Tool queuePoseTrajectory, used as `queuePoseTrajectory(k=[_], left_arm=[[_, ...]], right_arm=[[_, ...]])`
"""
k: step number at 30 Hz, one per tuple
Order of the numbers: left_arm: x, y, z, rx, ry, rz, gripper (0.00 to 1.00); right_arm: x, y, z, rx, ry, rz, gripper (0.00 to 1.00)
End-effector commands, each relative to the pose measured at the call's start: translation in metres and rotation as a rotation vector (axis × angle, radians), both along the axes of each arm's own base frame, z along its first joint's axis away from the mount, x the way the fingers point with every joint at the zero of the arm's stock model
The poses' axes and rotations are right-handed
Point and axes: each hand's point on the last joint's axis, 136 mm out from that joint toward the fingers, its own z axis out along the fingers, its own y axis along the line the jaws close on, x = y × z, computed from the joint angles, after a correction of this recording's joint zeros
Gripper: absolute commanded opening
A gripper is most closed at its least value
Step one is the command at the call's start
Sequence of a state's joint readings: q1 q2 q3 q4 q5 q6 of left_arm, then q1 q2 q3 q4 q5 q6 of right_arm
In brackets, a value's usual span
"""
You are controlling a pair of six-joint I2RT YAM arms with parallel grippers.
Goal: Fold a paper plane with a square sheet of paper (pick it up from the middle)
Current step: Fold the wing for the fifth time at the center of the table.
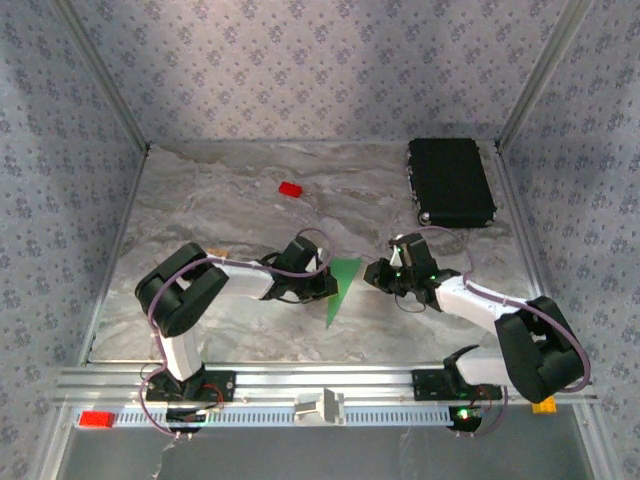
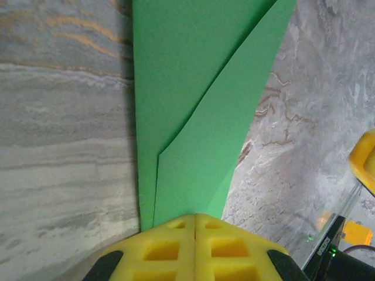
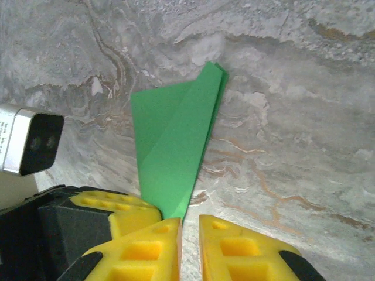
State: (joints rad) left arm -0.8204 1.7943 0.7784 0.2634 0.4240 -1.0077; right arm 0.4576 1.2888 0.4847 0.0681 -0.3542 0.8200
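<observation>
The green sheet of paper [image 1: 343, 290] is folded into a slim pointed wedge with a centre crease, the paper plane shape, and sits mid-table between my two grippers. My left gripper [image 1: 328, 285] is at its left side. In the left wrist view its yellow fingers are pressed together [image 2: 195, 218] and the layered paper [image 2: 193, 117] runs out from between their tips. My right gripper [image 1: 372, 272] is at the paper's right. In the right wrist view its jaws [image 3: 189, 225] stand a narrow gap apart over bare table, and the paper's tip [image 3: 173, 146] ends at the left fingertip.
A small red block [image 1: 290, 188] lies at the back centre. A black rectangular case [image 1: 450, 180] lies at the back right. Patterned walls close three sides, and a metal rail [image 1: 320, 385] runs along the near edge. The left arm's yellow fingers [image 3: 111, 208] crowd the right gripper's left side.
</observation>
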Motion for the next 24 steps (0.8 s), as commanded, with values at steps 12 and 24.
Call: queuePoseTrajectory(k=[12,24], left_arm=[[0.004,0.033,0.042,0.112,-0.163,-0.002,0.21],[-0.008,0.025,0.023,0.057,-0.048,-0.109,0.22]], right_arm=[[-0.012,0.001,-0.005,-0.034,0.037,-0.003,0.18],[-0.019,0.012,-0.007,-0.029,0.047,0.031,0.20]])
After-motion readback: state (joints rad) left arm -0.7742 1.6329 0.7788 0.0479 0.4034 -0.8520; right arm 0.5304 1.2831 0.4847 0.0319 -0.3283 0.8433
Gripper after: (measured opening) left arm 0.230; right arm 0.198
